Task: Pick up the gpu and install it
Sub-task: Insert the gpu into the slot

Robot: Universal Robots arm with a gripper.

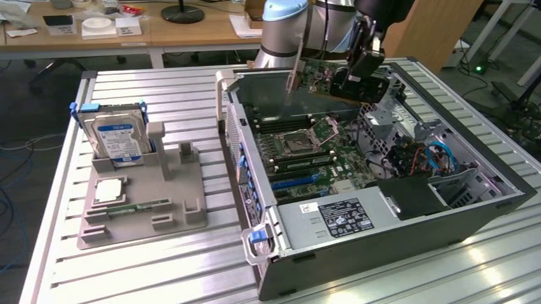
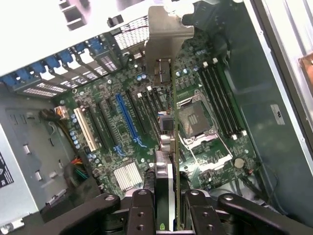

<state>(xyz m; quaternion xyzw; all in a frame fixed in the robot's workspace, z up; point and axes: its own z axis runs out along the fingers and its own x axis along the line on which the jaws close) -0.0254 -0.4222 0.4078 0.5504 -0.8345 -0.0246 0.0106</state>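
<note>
The hand (image 1: 353, 77) (image 2: 168, 205) is clamped on the gpu (image 1: 315, 71) (image 2: 166, 171), with its fingers (image 2: 142, 210) pressed to either face of the card (seen edge-on in the wrist view). The gpu hangs in the air above the case (image 1: 473, 218), over the case's far end in the exterior view and clear of the motherboard (image 1: 308, 158) (image 2: 142, 81) inside it. The card's silver bracket (image 1: 292, 79) (image 2: 166, 39) is at the end towards the exterior view's left.

In the wrist view the card's edge runs between the case's black slots, just beside the blue slot (image 2: 126, 120), and the open CPU socket (image 2: 195, 120). A power supply (image 1: 334, 218) fills the case's near end.

Beside the case, on the exterior view's left, a grey holder (image 1: 173, 196) sits on the worktop (image 1: 169, 88). It carries a hard drive (image 1: 118, 139) standing upright, a RAM stick (image 1: 139, 207) standing on its long edge and a chip (image 1: 110, 190).
</note>
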